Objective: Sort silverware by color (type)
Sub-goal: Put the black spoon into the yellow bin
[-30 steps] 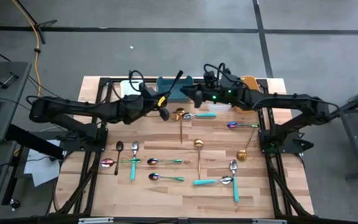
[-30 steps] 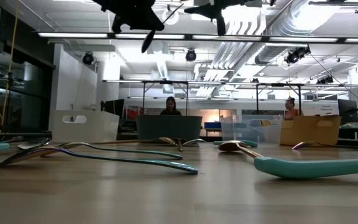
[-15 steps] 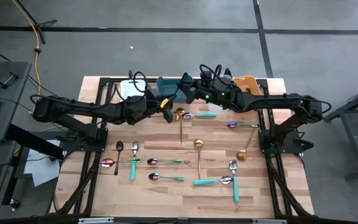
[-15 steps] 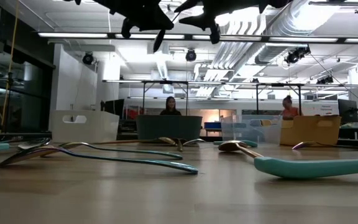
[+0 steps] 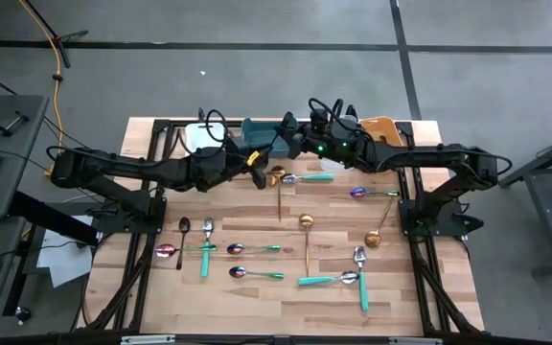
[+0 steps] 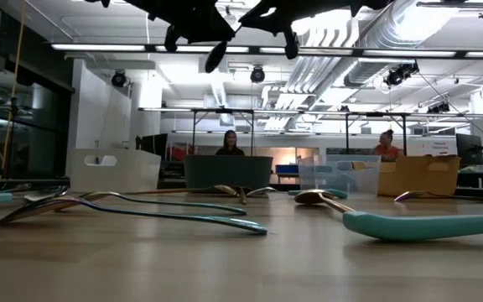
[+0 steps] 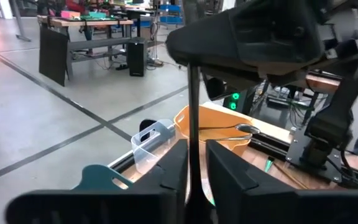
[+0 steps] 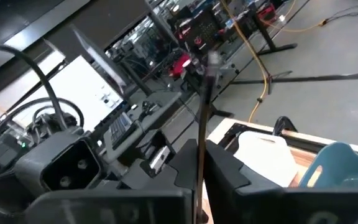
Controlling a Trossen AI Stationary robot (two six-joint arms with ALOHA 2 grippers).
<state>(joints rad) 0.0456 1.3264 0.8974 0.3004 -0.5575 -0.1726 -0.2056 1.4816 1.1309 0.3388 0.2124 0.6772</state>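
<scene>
A black spoon (image 5: pixel 268 146) is up in the air near the table's far edge, spanning between both grippers. My left gripper (image 5: pixel 253 165) is opening around it near its bowl end. My right gripper (image 5: pixel 289 144) is shut on its handle. The spoon's bowl (image 6: pixel 216 57) hangs below the left gripper (image 6: pixel 193 25) in the low view. Other silverware lies flat on the wood: gold spoons (image 5: pixel 307 222), teal-handled ones (image 5: pixel 329 279), iridescent purple ones (image 5: pixel 360 193) and one more black spoon (image 5: pixel 183 230). My left gripper is letting go of the black spoon's thin shaft (image 7: pixel 193 163) between its two fingers, close to the bowl end. The spoon is lifted clear and the handle runs from this hold toward the right gripper. My right gripper pinches the handle (image 8: pixel 201 140) between its two fingers, farther along toward the free end. The handle's end (image 8: pixel 211 59) sticks out past the fingers.
Four bins stand along the far edge: white (image 5: pixel 199 134), teal (image 5: pixel 257 132), clear (image 5: pixel 341 165) and orange (image 5: pixel 383 126), which holds a spoon. Loose spoons cover the middle and near part of the table (image 5: pixel 257 307). People sit in the room behind.
My right gripper moved slightly toward the far edge and came onto the black spoon's handle, then stayed there. My left gripper shifted slightly right and toward the near edge, carrying the spoon with it. The spoon stayed lifted clear.
</scene>
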